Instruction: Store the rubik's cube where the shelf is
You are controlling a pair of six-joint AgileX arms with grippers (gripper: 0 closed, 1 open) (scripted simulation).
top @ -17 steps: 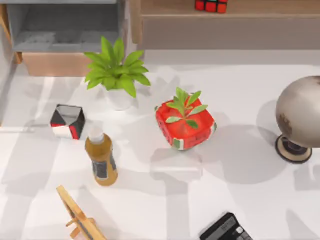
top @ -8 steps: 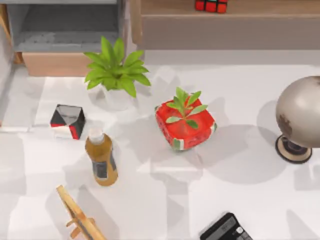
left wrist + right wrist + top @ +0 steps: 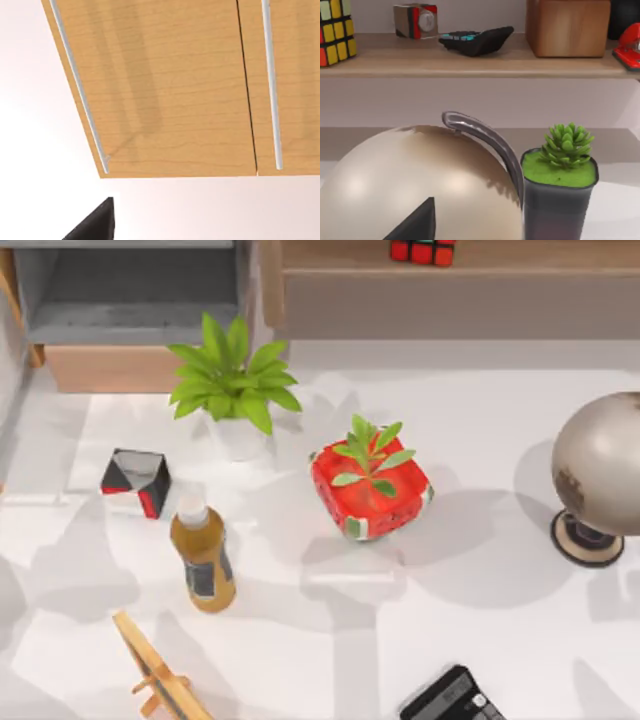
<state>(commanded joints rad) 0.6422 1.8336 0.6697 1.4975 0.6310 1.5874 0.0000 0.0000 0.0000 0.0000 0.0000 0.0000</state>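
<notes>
The shelf (image 3: 450,285) is showing matt light wood; the globe (image 3: 603,465) is gleaming like smooth, glossy metal.

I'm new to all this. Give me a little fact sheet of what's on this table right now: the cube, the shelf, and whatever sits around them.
rubik's cube: resting on the shelf's top board
shelf: along the table's far edge, right of centre
red strawberry planter: mid-table
leafy plant in white pot: left of the planter
bottle: upright, front left
globe: right edge
task status: cube appears stored
</notes>
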